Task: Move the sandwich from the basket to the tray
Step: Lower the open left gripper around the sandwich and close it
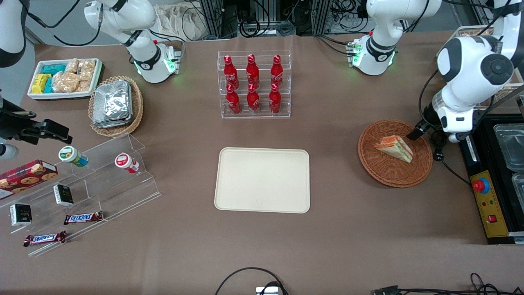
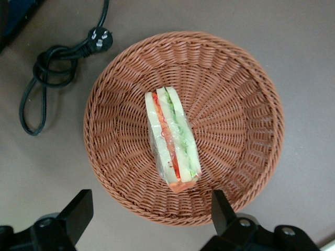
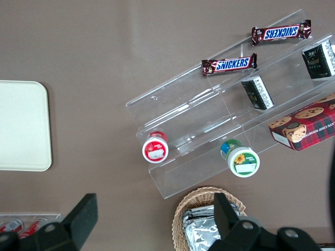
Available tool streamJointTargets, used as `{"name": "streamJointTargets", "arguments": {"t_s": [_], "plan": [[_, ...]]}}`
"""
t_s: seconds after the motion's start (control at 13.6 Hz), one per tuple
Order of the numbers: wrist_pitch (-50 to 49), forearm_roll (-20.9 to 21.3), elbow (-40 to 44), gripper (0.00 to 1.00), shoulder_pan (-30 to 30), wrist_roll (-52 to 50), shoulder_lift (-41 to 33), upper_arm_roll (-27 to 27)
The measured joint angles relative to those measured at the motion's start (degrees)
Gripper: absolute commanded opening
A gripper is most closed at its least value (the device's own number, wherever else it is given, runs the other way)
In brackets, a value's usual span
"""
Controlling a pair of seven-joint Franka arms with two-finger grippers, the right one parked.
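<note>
Approach step. Gripper (image 2: pixel 149 217) hovers above the wicker basket (image 2: pixel 246 94), jaws wide open, holding nothing. Wrapped sandwich (image 2: pixel 171 140) lies in the basket's middle, untouched. Next: descend, straddle the wedge, close, then carry to the cream tray (image 1: pixel 262 180).

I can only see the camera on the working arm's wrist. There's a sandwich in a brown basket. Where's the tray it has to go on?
Observer: The tray lies flat on the table, sideways from the basket, toward the parked arm's end.
Child: Is there anything on the tray?
Observer: No, its cream surface shows nothing on it.
Child: What else is near it?
Observer: A clear rack of red bottles stands farther from the front camera than the tray.
Child: Is the gripper touching the sandwich?
Observer: No. The gripper is open, above the basket's rim, and the sandwich lies untouched in the basket.
</note>
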Motion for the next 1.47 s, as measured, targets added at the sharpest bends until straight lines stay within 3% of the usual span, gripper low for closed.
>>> {"name": "streamJointTargets", "arguments": {"t_s": [0.59,1.47], "plan": [[12.6,0.0,-4.86,1.0,0.0,-5.92,6.19,0.0],[24.0,0.0,-7.23,0.98,-0.72,-11.41,14.19,-0.46]]}}
